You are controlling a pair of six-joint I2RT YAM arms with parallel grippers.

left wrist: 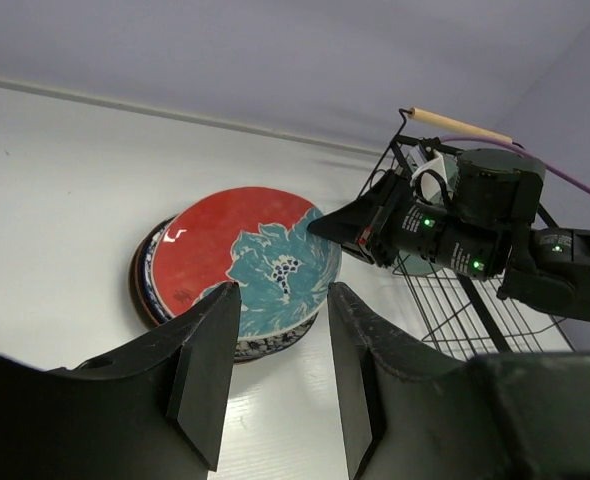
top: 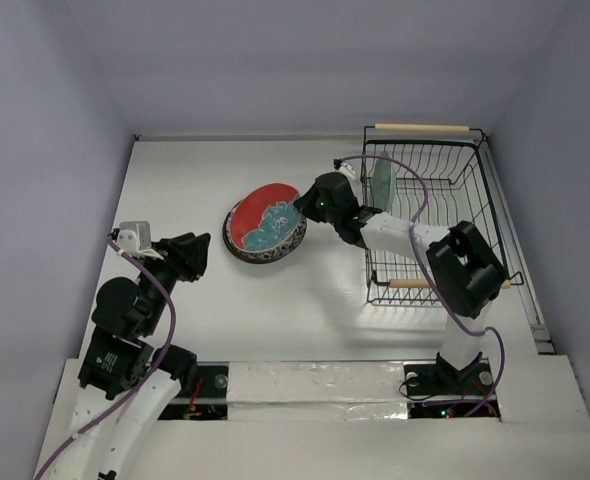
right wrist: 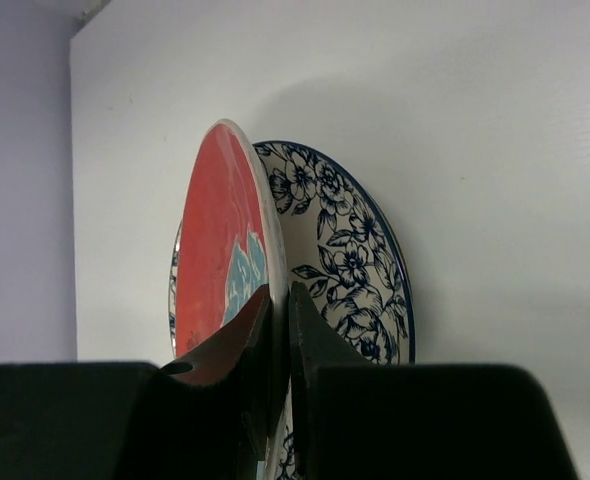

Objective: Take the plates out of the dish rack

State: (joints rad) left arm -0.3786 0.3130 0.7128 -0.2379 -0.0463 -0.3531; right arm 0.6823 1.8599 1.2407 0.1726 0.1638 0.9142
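No legible text, label, brand, number or sign appears in any view. The round red plate, at 9 o'clock from the black wire dish rack, bears only a teal flower motif; the white round plate beside it bears only blue floral print.

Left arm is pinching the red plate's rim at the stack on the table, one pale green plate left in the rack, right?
Wrong arm: the right arm's fingers pinch the red plate by its rim, as the right wrist view shows; the left arm's fingers are open and empty. The pale green plate is indeed in the dish rack.
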